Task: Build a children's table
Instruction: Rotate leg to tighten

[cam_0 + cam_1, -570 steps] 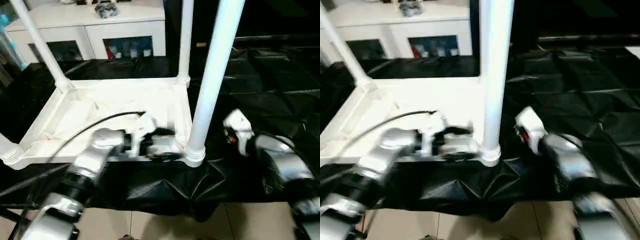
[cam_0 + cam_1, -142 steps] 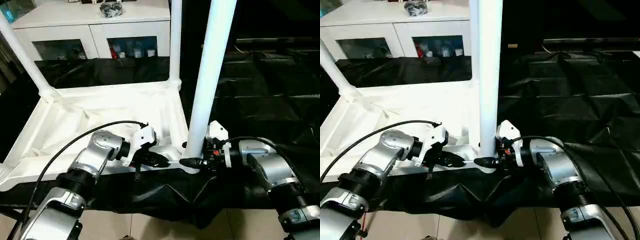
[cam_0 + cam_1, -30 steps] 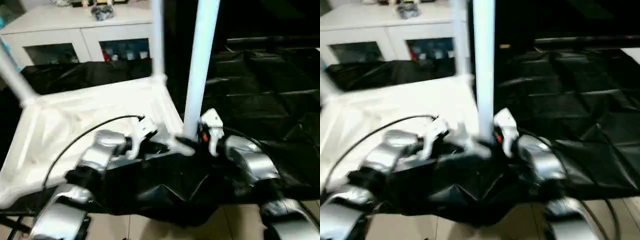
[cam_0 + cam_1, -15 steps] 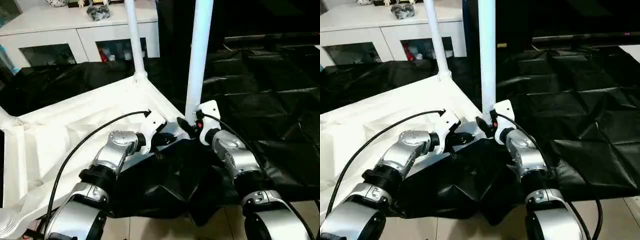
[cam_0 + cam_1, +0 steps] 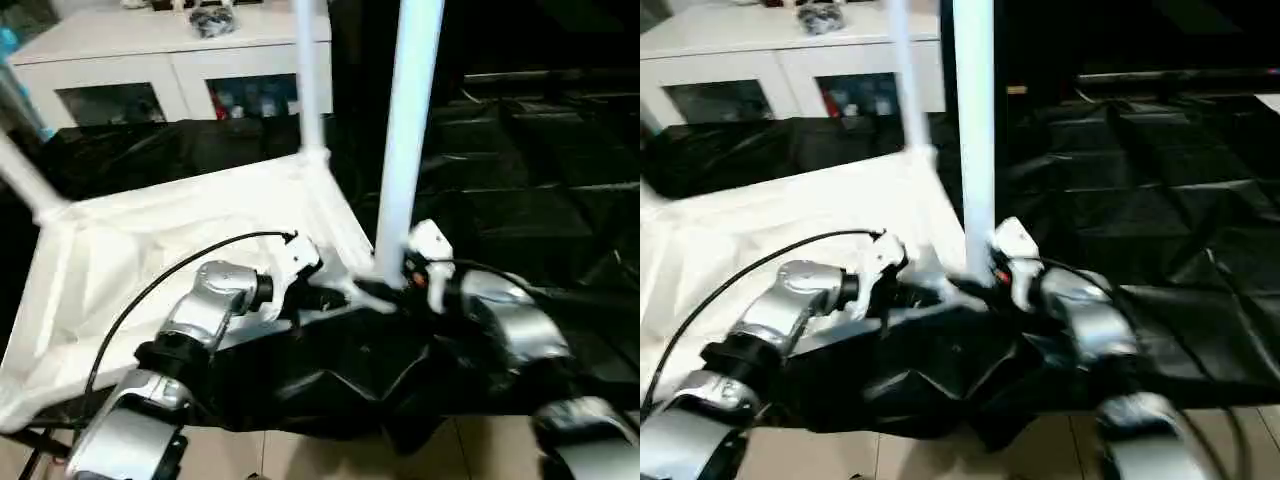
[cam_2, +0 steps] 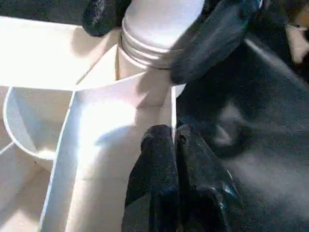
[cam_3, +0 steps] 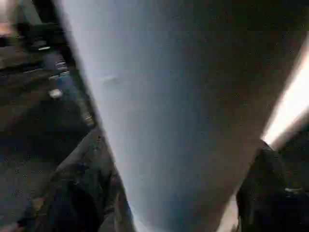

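The children's table lies upside down, its white top [image 5: 150,240] on the black-draped work table. Three white legs stand up from its corners: the near right leg [image 5: 405,130], a far leg [image 5: 310,80] and a left leg [image 5: 20,170]. My left gripper [image 5: 320,298] is shut on the top's thin rim [image 6: 170,108], right beside the near right corner socket [image 6: 145,92]. My right gripper [image 5: 375,290] holds the base of the near right leg [image 7: 159,121], one black finger [image 7: 77,193] on each side of it.
A white glass-door cabinet [image 5: 170,60] stands behind the work table. Creased black cloth [image 5: 540,170] covers the table to the right and hangs over its front edge. Tiled floor [image 5: 300,450] shows below. A black cable [image 5: 170,280] arcs over my left forearm.
The camera's view has barely shifted. The table top has swung with both arms since half a second ago, its far corner now further right. Both grippers stay at the near right corner.
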{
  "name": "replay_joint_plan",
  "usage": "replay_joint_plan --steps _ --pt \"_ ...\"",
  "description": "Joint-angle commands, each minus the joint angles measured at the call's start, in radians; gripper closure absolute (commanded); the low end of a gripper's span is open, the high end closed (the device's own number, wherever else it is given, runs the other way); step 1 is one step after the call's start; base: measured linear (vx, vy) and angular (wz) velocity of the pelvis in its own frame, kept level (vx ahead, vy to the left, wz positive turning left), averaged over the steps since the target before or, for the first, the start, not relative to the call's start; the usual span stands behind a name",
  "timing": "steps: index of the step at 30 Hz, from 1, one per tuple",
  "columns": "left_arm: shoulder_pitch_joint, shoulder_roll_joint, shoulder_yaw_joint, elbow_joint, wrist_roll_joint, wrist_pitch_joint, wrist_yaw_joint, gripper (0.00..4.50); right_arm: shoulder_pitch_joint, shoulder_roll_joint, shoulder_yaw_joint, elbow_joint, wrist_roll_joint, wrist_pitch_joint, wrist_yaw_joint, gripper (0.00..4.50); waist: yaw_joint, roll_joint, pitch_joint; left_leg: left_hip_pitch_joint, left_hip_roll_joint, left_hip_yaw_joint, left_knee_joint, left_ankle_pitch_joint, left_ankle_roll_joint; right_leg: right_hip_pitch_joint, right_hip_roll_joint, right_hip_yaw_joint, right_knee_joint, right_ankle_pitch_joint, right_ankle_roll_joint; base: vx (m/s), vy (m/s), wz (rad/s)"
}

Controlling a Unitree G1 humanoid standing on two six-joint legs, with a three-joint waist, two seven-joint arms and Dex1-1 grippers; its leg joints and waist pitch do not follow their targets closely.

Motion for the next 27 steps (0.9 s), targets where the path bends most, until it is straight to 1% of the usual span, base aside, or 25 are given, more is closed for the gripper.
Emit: replay_joint_plan --steps 1,2,3,4,6,7,8,9,11,13,14,15,16,17,18,19,20,21,22,23,24,26,27 --pt "-0.021 -0.023 -0.016 -0.049 -0.029 -0.012 -0.019 4.50 0.012 0.036 0.104 -0.067 0.038 0.026 0.114 1.41 -0.002 -0.008 -0.062 0.007 0.016 0.003 -0.060 -0.248 0.095 0.058 -0.038 0.027 -0.062 -0.203 -0.248 0.000 0.000 0.00" --pt "-0.022 -0.003 -0.025 -0.053 -0.032 -0.005 -0.058 4.50 0.018 0.018 0.116 -0.089 0.049 0.054 0.165 1.50 -0.002 -0.011 -0.062 0.006 0.016 0.003 -0.060 -0.245 0.094 0.059 -0.038 0.027 -0.062 -0.204 -0.247 0.000 0.000 0.00" --pt "-0.022 -0.001 -0.026 -0.053 -0.032 -0.004 -0.062 4.50 0.018 0.017 0.118 -0.091 0.049 0.056 0.171 1.65 -0.001 -0.010 -0.062 0.005 0.016 0.002 -0.060 -0.241 0.094 0.059 -0.039 0.027 -0.060 -0.204 -0.246 0.000 0.000 0.00" --pt "-0.024 0.007 -0.027 -0.053 -0.032 -0.003 -0.076 4.50 0.020 0.009 0.124 -0.101 0.050 0.069 0.197 1.73 0.000 -0.017 -0.062 0.005 0.016 0.003 -0.060 -0.238 0.094 0.058 -0.039 0.027 -0.061 -0.205 -0.245 0.000 0.000 0.00" --pt "-0.028 0.013 -0.023 -0.051 -0.034 -0.002 -0.081 4.50 0.023 0.002 0.129 -0.117 0.055 0.088 0.211 1.81 0.003 -0.012 -0.063 0.005 0.017 0.002 -0.059 -0.226 0.094 0.058 -0.041 0.028 -0.059 -0.206 -0.246 0.000 0.000 0.00" --pt "-0.029 0.014 -0.021 -0.050 -0.035 -0.002 -0.078 4.50 0.024 0.001 0.131 -0.122 0.058 0.096 0.215 1.86 0.004 -0.022 -0.063 0.005 0.017 0.003 -0.059 -0.219 0.095 0.058 -0.040 0.028 -0.059 -0.204 -0.245 0.000 0.000 0.00" --pt "-0.030 0.015 -0.021 -0.050 -0.035 -0.001 -0.077 4.50 0.024 0.001 0.132 -0.124 0.058 0.097 0.216 1.89 0.006 -0.017 -0.062 0.006 0.017 0.003 -0.059 -0.218 0.093 0.056 -0.042 0.029 -0.059 -0.215 -0.245 0.000 0.000 0.00" --pt "-0.030 0.015 -0.018 -0.050 -0.034 -0.001 -0.068 4.50 0.025 0.003 0.134 -0.125 0.058 0.099 0.217 1.89 0.006 -0.017 -0.062 0.005 0.017 0.003 -0.059 -0.218 0.092 0.056 -0.042 0.028 -0.059 -0.218 -0.243 0.000 0.000 0.00" --pt "-0.029 0.013 -0.012 -0.049 -0.032 -0.002 -0.055 4.50 0.025 0.010 0.132 -0.122 0.054 0.097 0.207 1.91 0.008 -0.022 -0.062 0.004 0.017 0.003 -0.059 -0.211 0.090 0.057 -0.042 0.028 -0.059 -0.224 -0.238 0.000 0.000 0.00" --pt "-0.030 -0.006 0.007 -0.043 -0.025 0.000 0.010 4.50 0.009 0.057 0.098 -0.073 0.025 0.061 0.093 1.91 0.007 -0.020 -0.061 0.004 0.017 0.003 -0.059 -0.214 0.085 0.055 -0.043 0.029 -0.060 -0.242 -0.230 0.000 0.000 0.00" --pt "-0.030 -0.006 0.007 -0.043 -0.025 0.000 0.010 4.50 0.009 0.057 0.098 -0.073 0.025 0.061 0.093 1.92 0.006 -0.020 -0.060 0.002 0.016 0.002 -0.060 -0.214 0.080 0.055 -0.045 0.029 -0.062 -0.252 -0.226 0.000 0.000 0.00" --pt "-0.035 -0.019 0.018 -0.036 -0.021 0.002 0.049 4.50 -0.008 0.090 0.070 -0.031 0.007 0.046 -0.007 1.93 0.004 -0.021 -0.060 0.003 0.015 0.002 -0.061 -0.216 0.073 0.055 -0.045 0.028 -0.064 -0.269 -0.217 0.000 0.000 0.00" --pt "-0.043 -0.041 0.031 -0.022 -0.014 0.000 0.108 4.50 -0.037 0.136 0.031 0.040 -0.024 0.026 -0.171 1.93 -0.001 -0.018 -0.059 0.004 0.013 0.002 -0.061 -0.225 0.063 0.052 -0.044 0.028 -0.064 -0.289 -0.215 0.000 0.000 0.00" --pt "-0.046 -0.051 0.036 -0.016 -0.010 -0.001 0.134 4.50 -0.050 0.154 0.015 0.071 -0.038 0.017 -0.243 1.93 -0.013 -0.018 -0.056 0.001 0.011 -0.003 -0.066 -0.239 0.041 0.053 -0.046 0.025 -0.067 -0.330 -0.203 0.000 0.000 0.00" --pt "-0.047 -0.053 0.037 -0.014 -0.010 -0.002 0.139 4.50 -0.053 0.157 0.011 0.078 -0.039 0.017 -0.256 1.94 -0.017 -0.018 -0.056 0.003 0.010 -0.003 -0.067 -0.248 0.035 0.053 -0.045 0.024 -0.070 -0.352 -0.194 0.000 0.000 0.00" --pt "-0.056 -0.077 0.040 0.004 -0.002 -0.005 0.188 4.50 -0.074 0.189 -0.025 0.131 -0.039 0.026 -0.367 1.94 -0.025 0.004 -0.056 0.011 0.011 -0.002 -0.066 -0.273 0.028 0.047 -0.042 0.026 -0.076 -0.350 -0.189 0.000 0.000 0.00" --pt "-0.059 -0.088 0.040 0.011 0.002 -0.006 0.209 4.50 -0.080 0.201 -0.038 0.148 -0.035 0.032 -0.403 1.94 -0.034 -0.005 -0.061 0.006 0.008 -0.004 -0.065 -0.261 0.026 0.055 -0.038 0.026 -0.069 -0.294 -0.202 0.000 0.000 0.00" --pt "-0.066 -0.106 0.043 0.022 0.004 -0.004 0.240 4.50 -0.087 0.220 -0.054 0.166 -0.032 0.038 -0.453 1.94 -0.032 -0.005 -0.064 0.007 0.008 -0.003 -0.063 -0.248 0.030 0.055 -0.038 0.026 -0.067 -0.265 -0.207 0.000 0.000 0.00" --pt "-0.072 -0.127 0.046 0.032 0.007 -0.001 0.275 4.50 -0.095 0.240 -0.068 0.186 -0.032 0.042 -0.511 1.95 -0.034 0.014 -0.064 0.007 0.007 -0.004 -0.061 -0.237 0.033 0.054 -0.039 0.027 -0.063 -0.237 -0.214 0.000 0.000 0.00" --pt "-0.075 -0.139 0.049 0.038 0.008 0.000 0.296 4.50 -0.100 0.251 -0.076 0.199 -0.033 0.045 -0.547 1.95 -0.041 0.007 -0.065 0.004 0.006 -0.002 -0.059 -0.223 0.039 0.056 -0.036 0.026 -0.063 -0.187 -0.227 0.000 0.000 0.00" --pt "-0.082 -0.158 0.053 0.047 0.009 0.007 0.332 4.50 -0.110 0.271 -0.086 0.223 -0.043 0.038 -0.605 1.95 -0.036 0.012 -0.069 0.004 0.003 0.000 -0.053 -0.195 0.060 0.060 -0.037 0.024 -0.057 -0.138 -0.242 0.000 0.000 0.00" --pt "-0.086 -0.170 0.055 0.052 0.009 0.011 0.353 4.50 -0.116 0.284 -0.092 0.239 -0.051 0.032 -0.640 1.95 -0.038 0.009 -0.067 0.002 0.003 0.001 -0.053 -0.189 0.067 0.059 -0.037 0.024 -0.059 -0.133 -0.246 0.000 0.000 0.00" --pt "-0.092 -0.191 0.058 0.060 0.015 0.014 0.388 4.50 -0.132 0.307 -0.093 0.278 -0.068 0.010 -0.676 1.95 -0.037 0.003 -0.068 0.002 0.002 0.002 -0.052 -0.192 0.072 0.061 -0.038 0.022 -0.060 -0.148 -0.246 0.000 0.000 0.00"
